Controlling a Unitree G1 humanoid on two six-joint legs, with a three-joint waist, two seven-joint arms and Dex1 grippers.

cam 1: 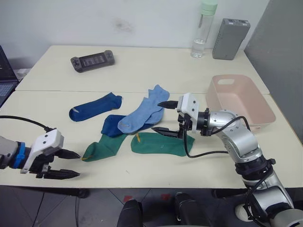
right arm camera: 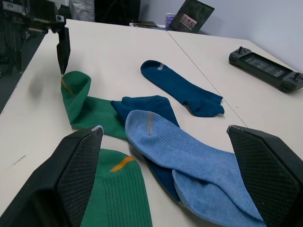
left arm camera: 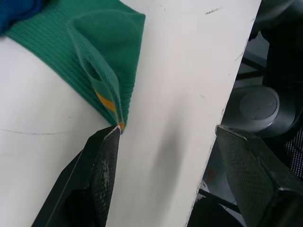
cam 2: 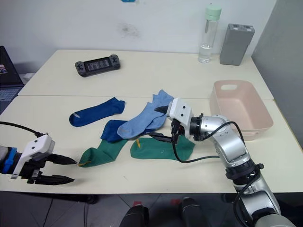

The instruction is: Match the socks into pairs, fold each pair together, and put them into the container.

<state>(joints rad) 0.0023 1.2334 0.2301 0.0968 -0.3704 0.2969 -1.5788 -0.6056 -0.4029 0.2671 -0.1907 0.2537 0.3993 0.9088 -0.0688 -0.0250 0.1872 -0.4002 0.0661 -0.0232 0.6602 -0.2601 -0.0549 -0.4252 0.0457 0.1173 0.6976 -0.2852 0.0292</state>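
Note:
Two green socks lie near the table's front: one (cam 1: 105, 146) with its toe toward my left gripper, the other (cam 1: 161, 144) flat under my right gripper. Two light blue socks (cam 1: 142, 113) overlap across a dark navy sock (cam 1: 111, 125); a second navy sock (cam 1: 94, 107) lies apart to the left. The pink container (cam 1: 241, 101) stands at the right. My left gripper (cam 1: 78, 164) is open at the front edge, one fingertip (left arm camera: 109, 142) just short of the green toe (left arm camera: 94, 56). My right gripper (cam 1: 156, 117) is open, hovering over the light blue and green socks.
A black game controller (cam 1: 92, 60) lies at the back left. A water bottle (cam 1: 203, 30) and a grey box (cam 1: 229, 32) stand at the back right. A laptop (cam 1: 5, 75) sits beyond the table's left end. The front table edge (left arm camera: 227, 99) runs just under my left gripper.

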